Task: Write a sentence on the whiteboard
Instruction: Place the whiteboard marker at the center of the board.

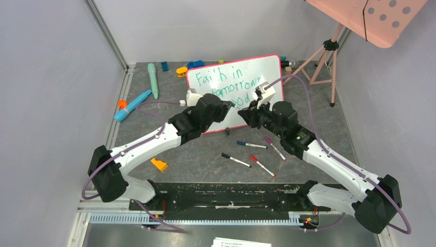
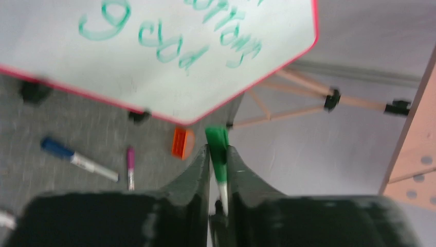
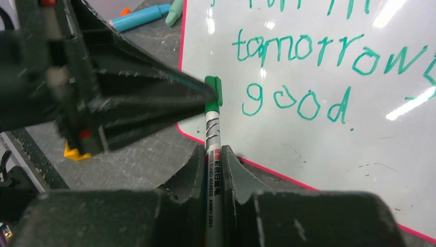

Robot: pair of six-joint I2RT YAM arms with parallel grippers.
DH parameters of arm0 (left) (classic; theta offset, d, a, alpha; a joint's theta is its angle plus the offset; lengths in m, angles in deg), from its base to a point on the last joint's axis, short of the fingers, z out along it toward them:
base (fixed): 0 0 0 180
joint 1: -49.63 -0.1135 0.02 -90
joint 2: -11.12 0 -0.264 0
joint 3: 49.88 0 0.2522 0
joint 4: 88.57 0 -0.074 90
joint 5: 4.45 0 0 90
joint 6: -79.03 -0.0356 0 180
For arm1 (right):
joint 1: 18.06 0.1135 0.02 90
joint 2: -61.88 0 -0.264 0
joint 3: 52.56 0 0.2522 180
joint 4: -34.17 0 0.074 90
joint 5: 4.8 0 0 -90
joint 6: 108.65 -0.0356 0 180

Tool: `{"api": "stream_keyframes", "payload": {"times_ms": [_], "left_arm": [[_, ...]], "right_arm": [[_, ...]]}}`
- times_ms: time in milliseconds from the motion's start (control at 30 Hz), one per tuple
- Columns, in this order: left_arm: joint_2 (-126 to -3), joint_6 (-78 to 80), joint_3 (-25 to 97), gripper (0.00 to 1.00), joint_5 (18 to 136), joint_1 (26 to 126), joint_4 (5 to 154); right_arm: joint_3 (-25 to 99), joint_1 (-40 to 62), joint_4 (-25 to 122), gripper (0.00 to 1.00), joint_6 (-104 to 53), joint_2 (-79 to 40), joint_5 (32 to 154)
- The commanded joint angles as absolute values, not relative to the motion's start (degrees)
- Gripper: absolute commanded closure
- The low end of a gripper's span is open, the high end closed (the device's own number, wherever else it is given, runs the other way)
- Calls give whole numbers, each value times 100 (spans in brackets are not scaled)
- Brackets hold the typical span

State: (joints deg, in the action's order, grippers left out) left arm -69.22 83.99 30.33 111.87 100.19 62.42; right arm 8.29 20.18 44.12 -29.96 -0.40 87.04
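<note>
The whiteboard point(image 1: 267, 69) with its pink-red rim stands tilted at the back of the table. It carries the sentence point(image 1: 231, 85) in green: "Faith in tomorrow good". In front of its lower middle part my two grippers meet. My right gripper point(image 3: 213, 152) is shut on the grey barrel of a green marker point(image 3: 212, 134). My left gripper point(image 2: 218, 149) is shut on that marker's green cap point(image 3: 212, 92), which sits on the barrel's end. The words "tomorrow good" point(image 3: 319, 51) show behind the cap. From above, the left gripper point(image 1: 229, 107) and right gripper point(image 1: 242, 110) nearly touch.
Loose markers lie on the grey mat before the board: blue point(image 1: 251, 144), black point(image 1: 235, 160), red point(image 1: 262, 165), purple point(image 1: 275, 148). An orange block point(image 1: 159, 164) and a blue toy pen point(image 1: 132, 105) lie left. A pink tripod point(image 1: 324, 62) holds a dotted panel point(image 1: 375, 15) at the back right.
</note>
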Motion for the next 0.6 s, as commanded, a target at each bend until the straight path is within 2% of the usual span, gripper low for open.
{"api": "stream_keyframes", "payload": {"times_ms": [0, 33, 200, 333, 567], "left_arm": [[-6319, 7813, 2839, 62, 9312, 10612, 6389], [-6214, 7742, 2671, 49, 9303, 10509, 6400], [-5469, 7087, 2010, 12, 9707, 9962, 5838], [-4688, 6488, 1364, 1, 10014, 9577, 5760], [-4240, 4796, 923, 0, 9875, 9480, 5592]], "right_arm": [[997, 1932, 4500, 100, -3039, -87, 8800], [936, 1895, 4610, 100, -3082, -7, 8880], [258, 1485, 5101, 100, -3508, 606, 9549], [-393, 1228, 5494, 100, -3746, 806, 10087], [-931, 1071, 5205, 100, -4252, 253, 10566]]}}
